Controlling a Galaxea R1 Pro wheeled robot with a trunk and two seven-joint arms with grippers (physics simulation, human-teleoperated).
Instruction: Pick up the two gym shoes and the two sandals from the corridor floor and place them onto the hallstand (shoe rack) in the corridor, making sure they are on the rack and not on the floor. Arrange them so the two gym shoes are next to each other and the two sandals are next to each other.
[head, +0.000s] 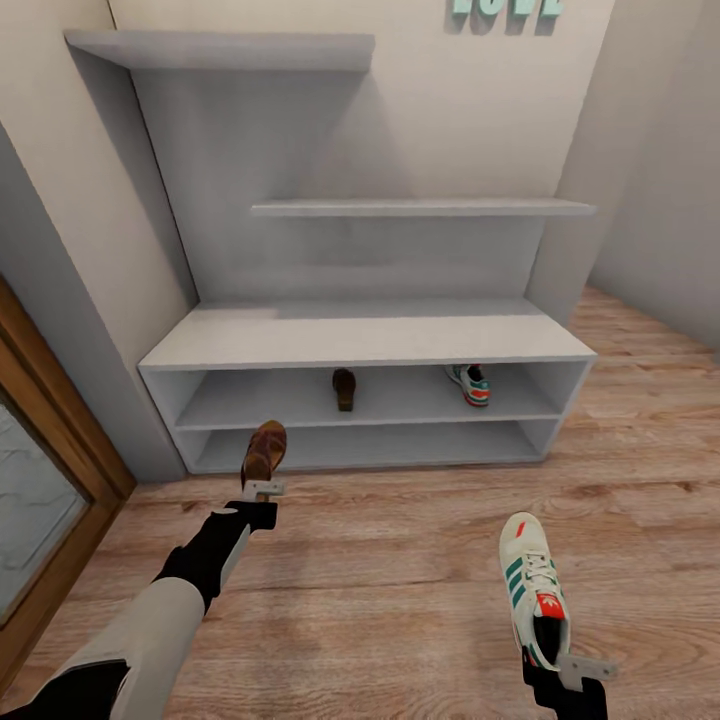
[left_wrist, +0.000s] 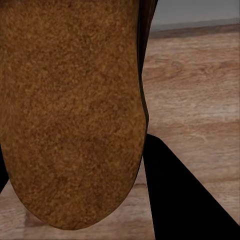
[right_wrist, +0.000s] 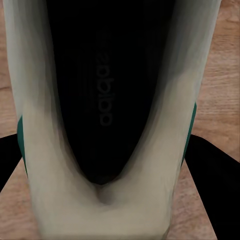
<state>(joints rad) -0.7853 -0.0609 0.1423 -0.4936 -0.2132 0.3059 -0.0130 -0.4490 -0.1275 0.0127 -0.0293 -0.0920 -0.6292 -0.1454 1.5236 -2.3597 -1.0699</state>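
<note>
Over on the left, the left gripper (head: 263, 489) is clamped on the heel of a brown sandal (head: 265, 452), holding it off the corridor floor (head: 400, 560) right in front of the hallstand (head: 365, 345). The left wrist view has the sandal's tan sole (left_wrist: 70, 110) close up.

Moving across, the hallstand's upper open shelf already carries the other sandal (head: 344, 388) near its middle and one gym shoe (head: 469, 383) toward the right end, the two well apart. The lower shelf looks bare.

On the right, the right gripper (head: 585, 668) is closed on the heel of the second gym shoe (head: 532, 590), toe pointing at the rack; the right wrist view looks down into its dark opening (right_wrist: 107, 100).

So this looks like the delivery step: both carried shoes still need shelving. Next, each wants setting beside its own partner.
</note>
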